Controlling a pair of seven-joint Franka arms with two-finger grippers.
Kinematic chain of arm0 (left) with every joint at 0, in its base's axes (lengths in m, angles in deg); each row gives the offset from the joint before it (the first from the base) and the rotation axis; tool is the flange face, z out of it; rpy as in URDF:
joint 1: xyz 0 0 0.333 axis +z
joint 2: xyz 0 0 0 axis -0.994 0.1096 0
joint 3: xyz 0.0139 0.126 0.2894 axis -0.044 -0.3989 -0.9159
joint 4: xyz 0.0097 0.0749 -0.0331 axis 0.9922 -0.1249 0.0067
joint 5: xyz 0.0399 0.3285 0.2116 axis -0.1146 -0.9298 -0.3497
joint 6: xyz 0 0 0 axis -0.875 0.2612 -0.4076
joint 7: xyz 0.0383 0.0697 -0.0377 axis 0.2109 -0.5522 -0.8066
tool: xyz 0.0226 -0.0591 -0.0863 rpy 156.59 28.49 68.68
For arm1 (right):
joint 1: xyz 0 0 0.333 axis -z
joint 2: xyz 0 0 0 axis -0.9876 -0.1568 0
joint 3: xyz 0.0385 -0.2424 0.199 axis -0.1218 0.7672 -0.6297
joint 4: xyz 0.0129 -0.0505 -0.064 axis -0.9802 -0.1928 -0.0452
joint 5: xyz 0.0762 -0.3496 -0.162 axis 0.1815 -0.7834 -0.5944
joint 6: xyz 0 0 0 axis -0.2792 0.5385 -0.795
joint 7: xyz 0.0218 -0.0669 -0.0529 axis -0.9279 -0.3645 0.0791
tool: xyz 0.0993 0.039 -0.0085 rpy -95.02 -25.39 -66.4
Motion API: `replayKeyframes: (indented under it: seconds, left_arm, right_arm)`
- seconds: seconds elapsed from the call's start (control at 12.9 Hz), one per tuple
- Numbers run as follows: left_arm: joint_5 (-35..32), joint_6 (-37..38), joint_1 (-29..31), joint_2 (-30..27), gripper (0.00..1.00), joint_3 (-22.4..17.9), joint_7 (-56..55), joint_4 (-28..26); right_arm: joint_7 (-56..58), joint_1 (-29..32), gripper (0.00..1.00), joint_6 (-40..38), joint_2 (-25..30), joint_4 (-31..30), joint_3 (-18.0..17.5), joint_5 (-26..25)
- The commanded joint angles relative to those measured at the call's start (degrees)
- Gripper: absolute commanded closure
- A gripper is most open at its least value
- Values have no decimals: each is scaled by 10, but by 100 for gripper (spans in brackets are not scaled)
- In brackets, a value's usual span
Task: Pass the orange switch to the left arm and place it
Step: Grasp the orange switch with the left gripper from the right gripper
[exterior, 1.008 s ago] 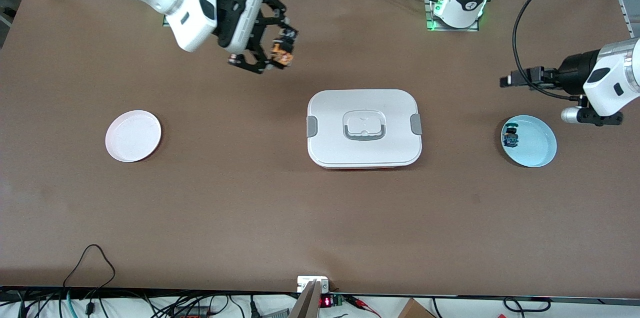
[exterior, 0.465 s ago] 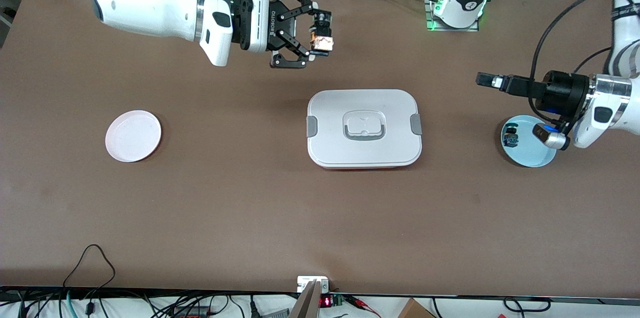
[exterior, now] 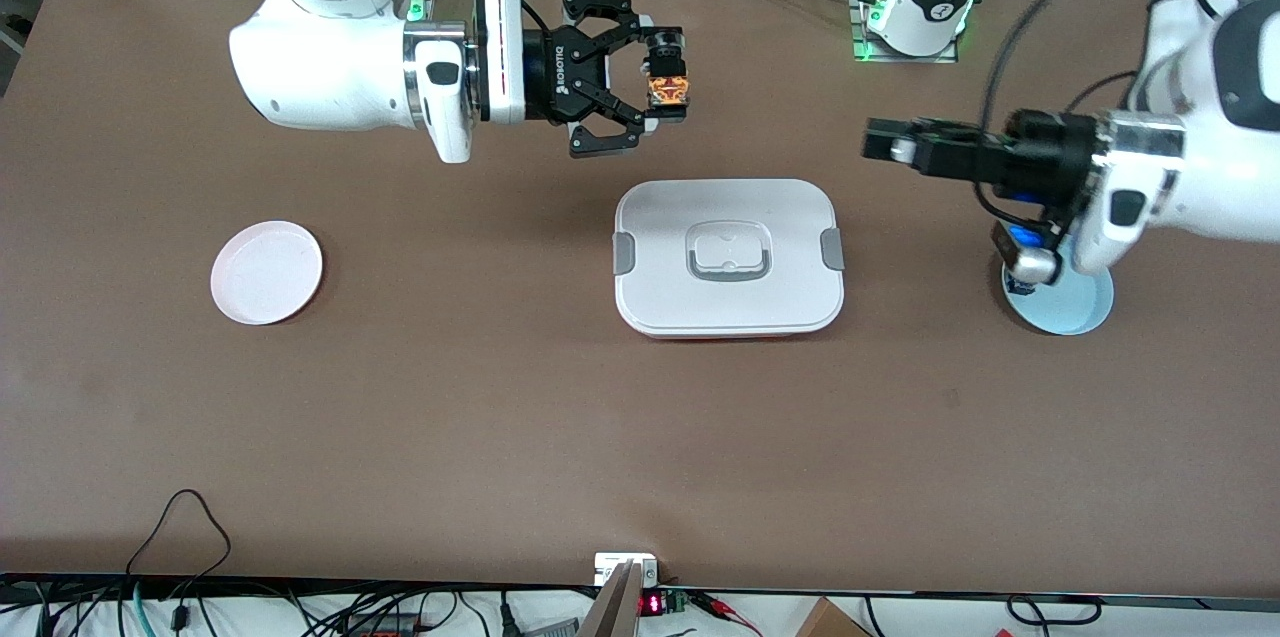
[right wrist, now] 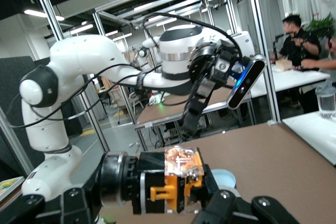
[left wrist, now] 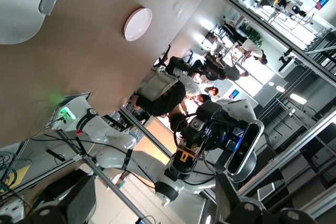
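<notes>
Right pincer (exterior: 668, 85) grips the tiny orange-capped black-and-silver switch (exterior: 668, 83), held level above the brown surface (exterior: 500, 397) beside the white lidded plastic box (exterior: 728, 257), presented for handover. Left pincer (exterior: 885, 145) points toward it; it is fully open.
</notes>
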Motion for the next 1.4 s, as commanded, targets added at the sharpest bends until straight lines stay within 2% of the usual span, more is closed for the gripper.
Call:
replayKeyframes:
  seconds: [0.0,0.31,0.54,0.85,1.32]
  left_arm:
    - [14,-78,-16,-49,0,26,-5,-65]
    - [13,-161,-16,-55,0,82,-14,-55]
    - [13,-181,-17,-54,0,85,1,-46]
    - [13,-263,-23,-47,0,112,72,-38]
    - [11,-265,-26,-43,0,117,119,-54]
  right_arm:
    - [89,-4,100,13,2,-12,1,68]
    - [135,-4,100,37,0,-18,1,88]
    - [152,-12,100,55,0,-19,1,103]
    - [151,-21,100,56,0,-26,1,103]
    - [151,-21,100,55,0,-27,1,103]
